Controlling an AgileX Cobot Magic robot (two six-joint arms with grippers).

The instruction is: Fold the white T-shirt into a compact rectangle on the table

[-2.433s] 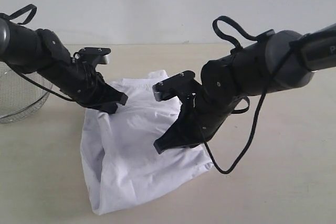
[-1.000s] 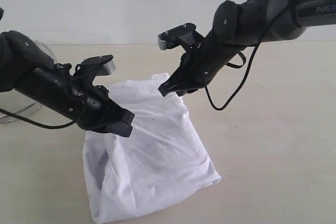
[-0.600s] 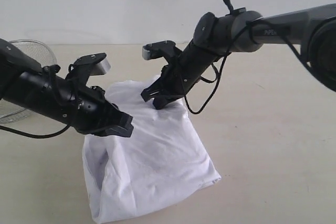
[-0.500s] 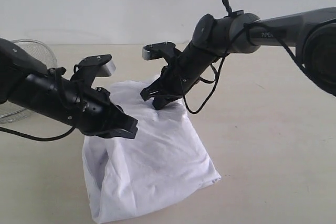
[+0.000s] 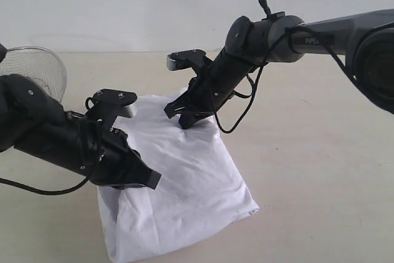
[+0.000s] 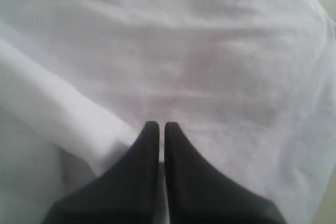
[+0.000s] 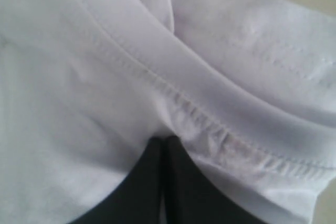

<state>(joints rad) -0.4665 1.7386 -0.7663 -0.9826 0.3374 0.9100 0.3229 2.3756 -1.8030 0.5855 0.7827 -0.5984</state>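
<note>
The T-shirt (image 5: 191, 183) lies on the bench (image 5: 320, 170), with the basket (image 5: 37, 69) behind it at far left. The left pincer (image 5: 151, 180) is over its left side and the right pincer (image 5: 175, 114) is at its far edge.

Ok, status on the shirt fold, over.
Left pincer shut, low over the white T-shirt. Right pincer shut at its far hem. Shirt folded, lumpy. Wire basket aside.

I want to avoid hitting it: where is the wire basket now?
In the exterior view the wire basket stands at the far left on the table, behind the left arm.
</note>
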